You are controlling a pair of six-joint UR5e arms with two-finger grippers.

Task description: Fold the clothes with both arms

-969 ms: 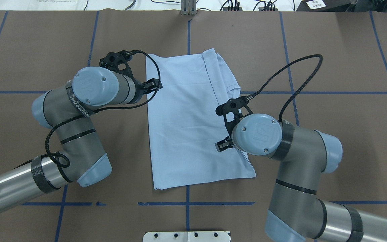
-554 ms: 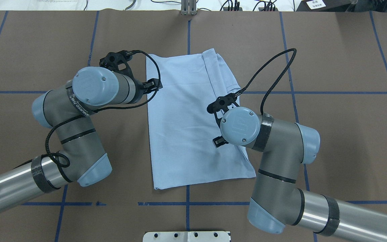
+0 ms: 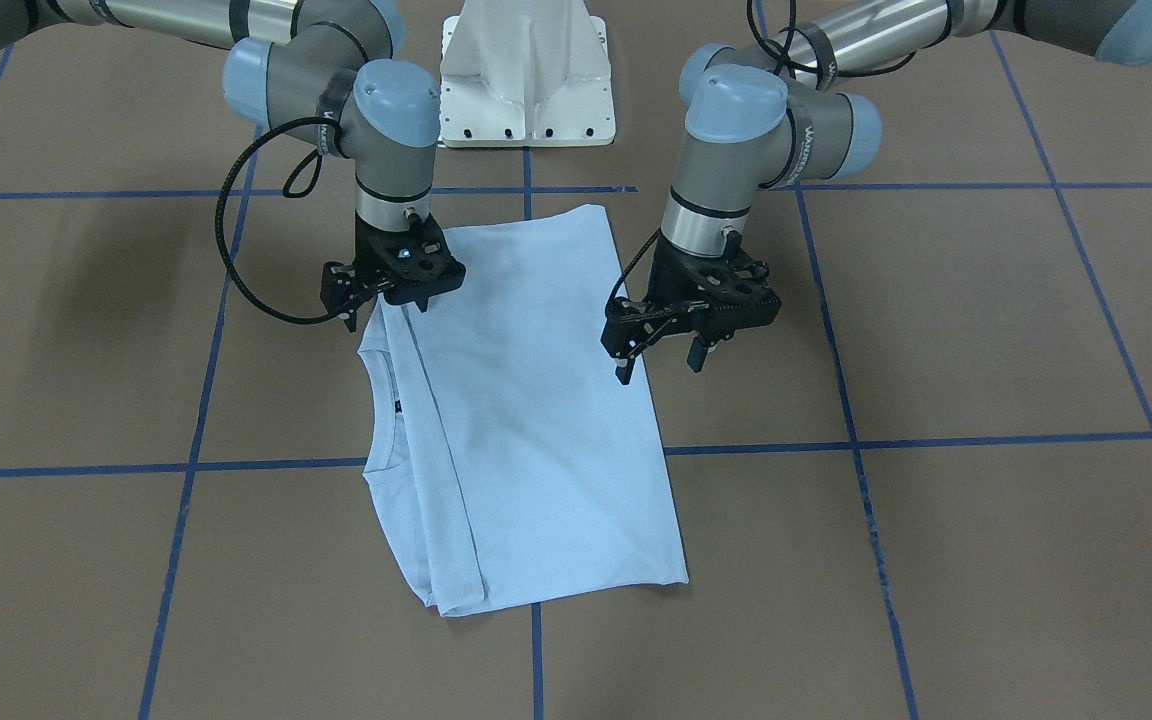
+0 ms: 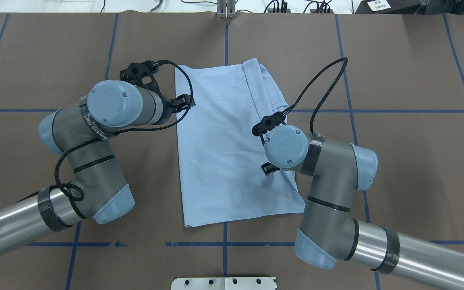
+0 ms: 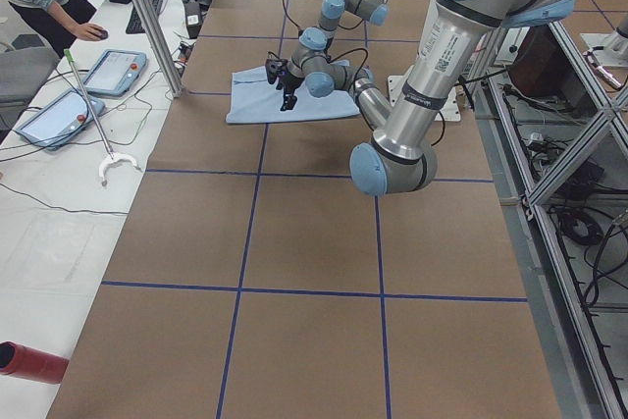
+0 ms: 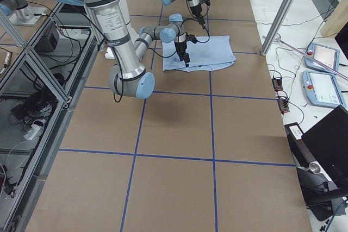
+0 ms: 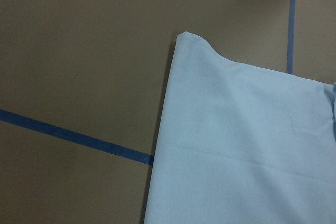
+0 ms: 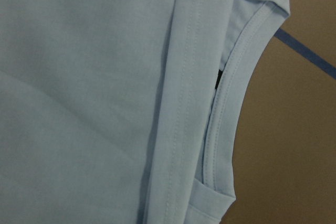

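The pale blue folded T-shirt [image 4: 224, 153] lies flat on the brown tabletop [image 4: 397, 60]. Left claw [image 3: 658, 368] and right claw [image 3: 386, 313] hang over its opposite side edges, jaws spread, empty.

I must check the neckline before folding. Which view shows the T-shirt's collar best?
The right wrist-mounted view: the collar close up, ribbing and stitching clear. The front-facing view shows its curve, but small. Overhead, the right arm hides part of it. The left wrist-mounted view shows only plain T-shirt cloth.
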